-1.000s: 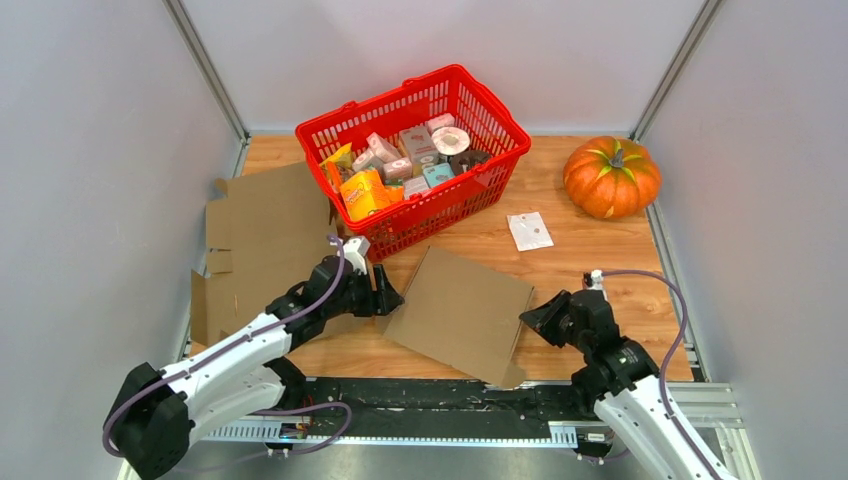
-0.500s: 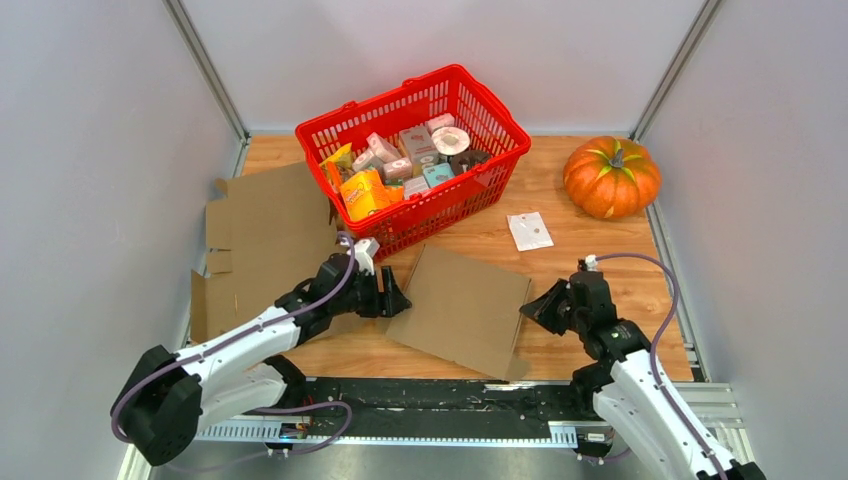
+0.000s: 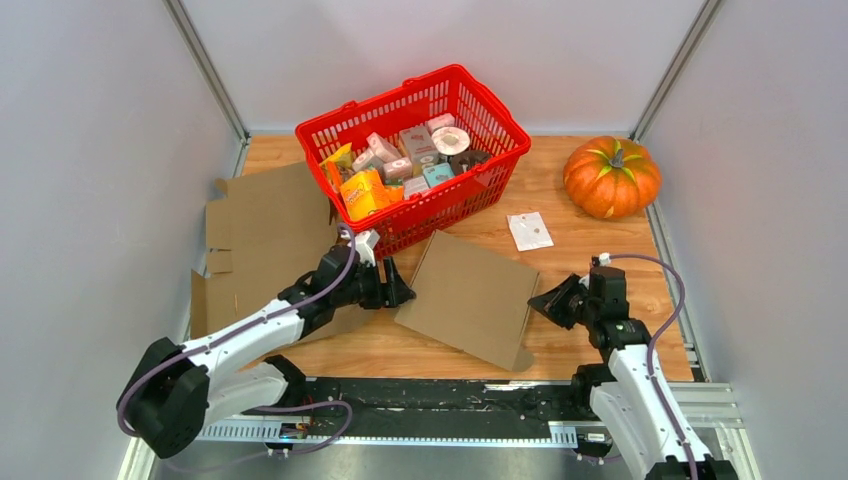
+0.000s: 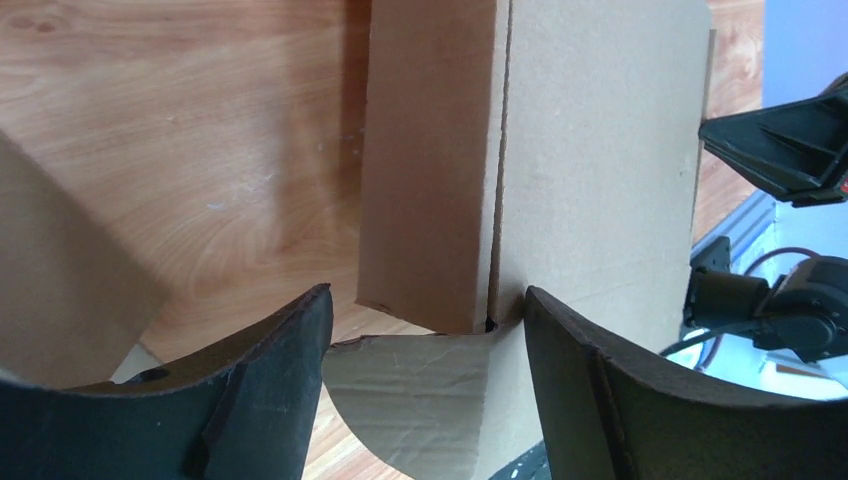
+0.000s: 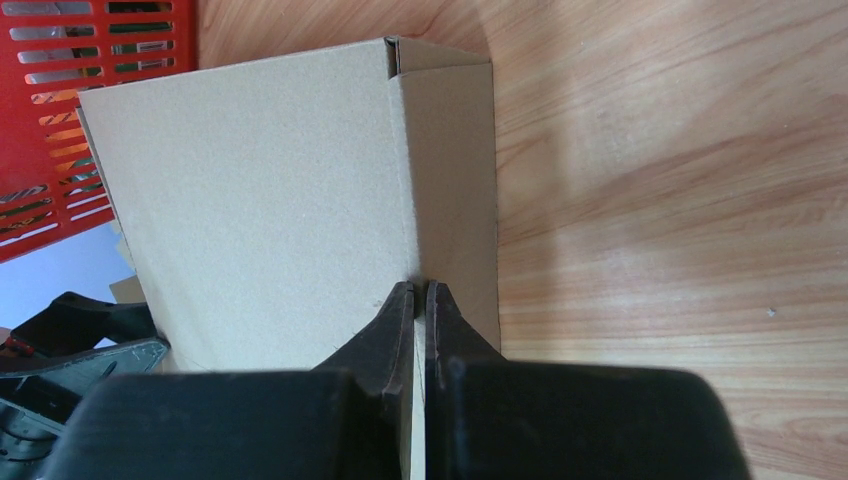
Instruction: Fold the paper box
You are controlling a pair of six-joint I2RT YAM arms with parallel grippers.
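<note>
Top external view puts the paper box (image 3: 470, 295), partly folded, on the wooden table (image 3: 572, 212), just at 6 o'clock of the red basket (image 3: 405, 95). My left gripper (image 3: 398, 290) sits at the box's 9 o'clock with its fingers spread wide; in the left wrist view the box's near corner stands between them. My right gripper (image 3: 541, 301) is at the box's 3 o'clock, fingers pressed together and pinching the cardboard's edge, a thin strip showing between them. A pumpkin (image 3: 612, 177) sits at the box's 1 o'clock.
</note>
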